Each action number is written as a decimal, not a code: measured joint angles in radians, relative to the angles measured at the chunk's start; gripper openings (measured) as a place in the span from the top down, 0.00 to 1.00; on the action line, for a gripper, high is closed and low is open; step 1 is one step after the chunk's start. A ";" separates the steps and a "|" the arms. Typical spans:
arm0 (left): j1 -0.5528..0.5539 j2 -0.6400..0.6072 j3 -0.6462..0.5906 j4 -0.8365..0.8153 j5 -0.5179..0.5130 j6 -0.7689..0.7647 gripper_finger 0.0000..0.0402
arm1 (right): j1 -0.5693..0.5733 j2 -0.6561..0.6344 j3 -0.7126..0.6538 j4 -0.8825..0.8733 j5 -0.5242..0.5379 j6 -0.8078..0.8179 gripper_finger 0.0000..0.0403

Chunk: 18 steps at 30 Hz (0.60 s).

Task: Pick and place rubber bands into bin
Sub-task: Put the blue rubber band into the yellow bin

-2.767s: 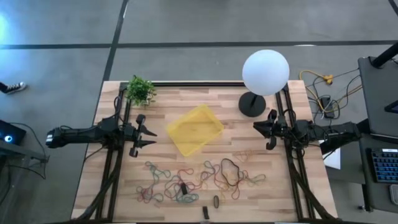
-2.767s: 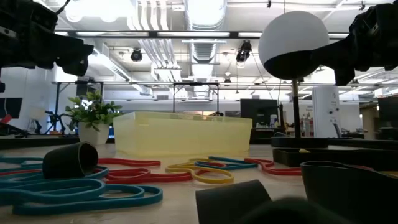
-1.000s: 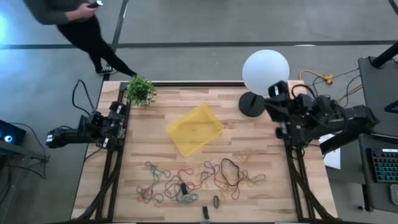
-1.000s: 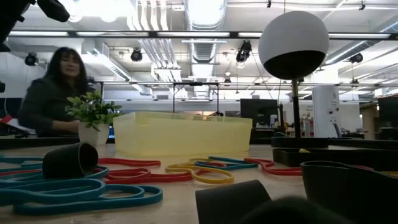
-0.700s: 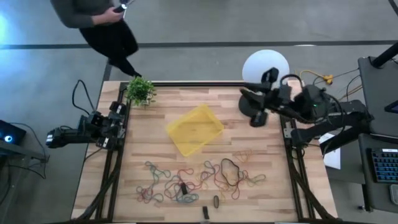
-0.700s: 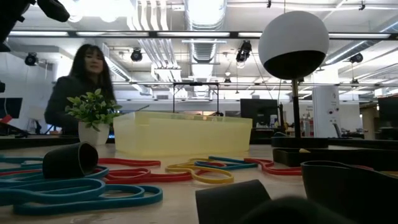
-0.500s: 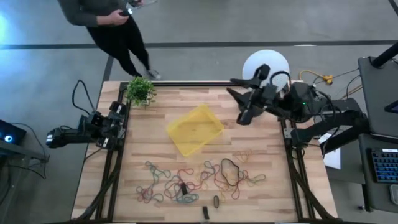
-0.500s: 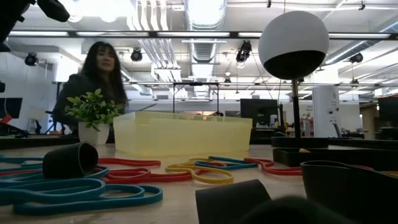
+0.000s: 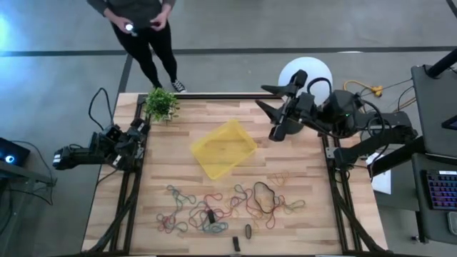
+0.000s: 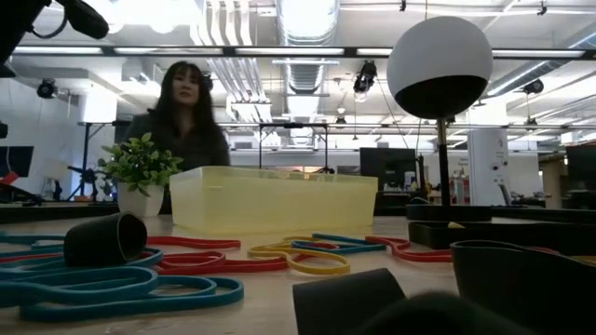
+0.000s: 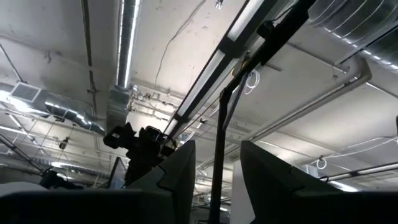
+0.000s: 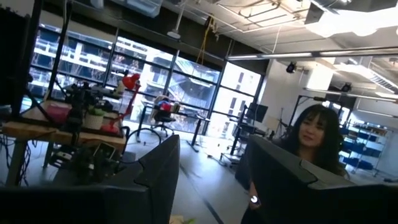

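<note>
two robot arms at a wooden table, rubber bands still scattered

seen from above, a yellow bin (image 9: 223, 148) sits tilted near the middle of the wooden table (image 9: 178, 171), with nothing visible inside it. the rubber bands (image 9: 232, 205) lie in a loose tangle of red, green, blue, tan and black along the table's near edge, well apart from both arms.

the right gripper (image 9: 270, 113) is raised above the far right part of the table, beside the white lamp globe (image 9: 314, 69). its two fingers are spread apart and hold nothing.

the left gripper (image 9: 136, 139) is raised above the table's left edge, near a small potted plant (image 9: 161, 104). its wrist camera looks up at the ceiling, the fingers stand partly apart and nothing is between them.

a person (image 9: 139, 25) stands on the floor beyond the table's far left corner.
</note>
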 joint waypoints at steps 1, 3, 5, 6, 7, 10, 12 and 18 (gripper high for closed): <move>0.000 0.000 0.000 -0.006 -0.012 0.000 0.72 | 0.000 0.000 0.000 0.000 0.000 0.000 0.57; 0.000 0.000 0.000 -0.035 -0.034 -0.001 0.72 | 0.000 0.000 0.000 -0.007 0.000 0.002 0.58; 0.000 0.011 0.000 -0.071 -0.035 -0.011 0.72 | 0.000 0.000 -0.001 -0.020 0.000 0.008 0.58; 0.000 0.023 0.000 -0.084 -0.034 -0.029 0.72 | 0.000 0.000 -0.001 -0.027 -0.001 0.016 0.58; 0.000 0.039 0.000 -0.091 -0.035 -0.048 0.72 | 0.000 0.000 -0.001 -0.031 -0.001 0.019 0.59; 0.000 0.118 0.006 -0.099 -0.040 -0.049 0.72 | 0.000 0.000 -0.001 -0.046 -0.002 0.021 0.59; 0.000 0.186 0.034 -0.098 -0.042 -0.001 0.72 | 0.000 0.000 -0.002 -0.049 -0.017 0.033 0.59; 0.000 0.329 0.135 0.134 -0.081 0.155 0.72 | 0.000 -0.002 -0.002 -0.053 -0.044 0.116 0.59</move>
